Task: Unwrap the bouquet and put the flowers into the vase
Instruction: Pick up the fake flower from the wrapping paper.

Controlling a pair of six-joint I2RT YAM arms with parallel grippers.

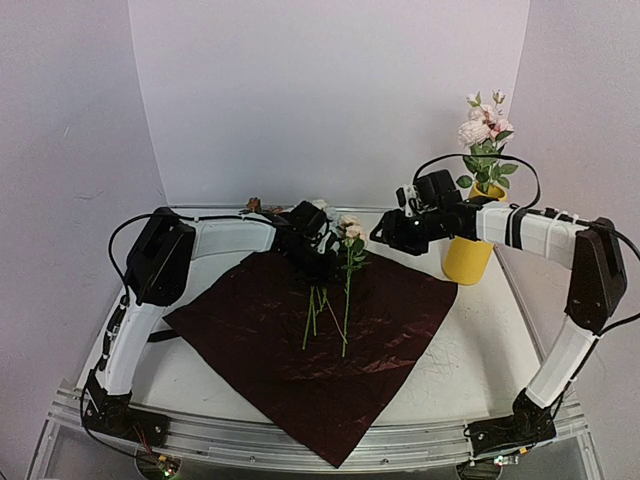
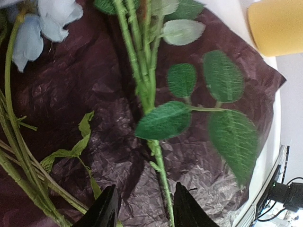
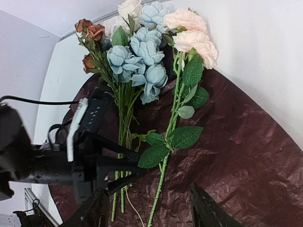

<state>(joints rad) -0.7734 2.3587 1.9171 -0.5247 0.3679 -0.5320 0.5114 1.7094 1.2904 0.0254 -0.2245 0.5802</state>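
As wrap (image 1: pixel 300 340) lies flat on desk (image 1: pixel 470 350), step: stem pickup. Left hand (image 2: pixel 144 210) spread astride 1 stem (image 2: pixel 162 179); right hand (image 3: pixel 151 208) spread, empty. Flowers (image 1: pixel 335 285) on wrap; vase (image 1: pixel 467 258) far right. Next: pinch, lift.

My left arm (image 1: pixel 232 236) stretches forward and low, jaws parted. My right arm (image 1: pixel 540 232) bends inward, jaws wide apart.

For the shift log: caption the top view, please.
Dark red wrap spread open, loose flower stems on it at the left gripper; yellow vase holds pink flowers, right gripper beside it.
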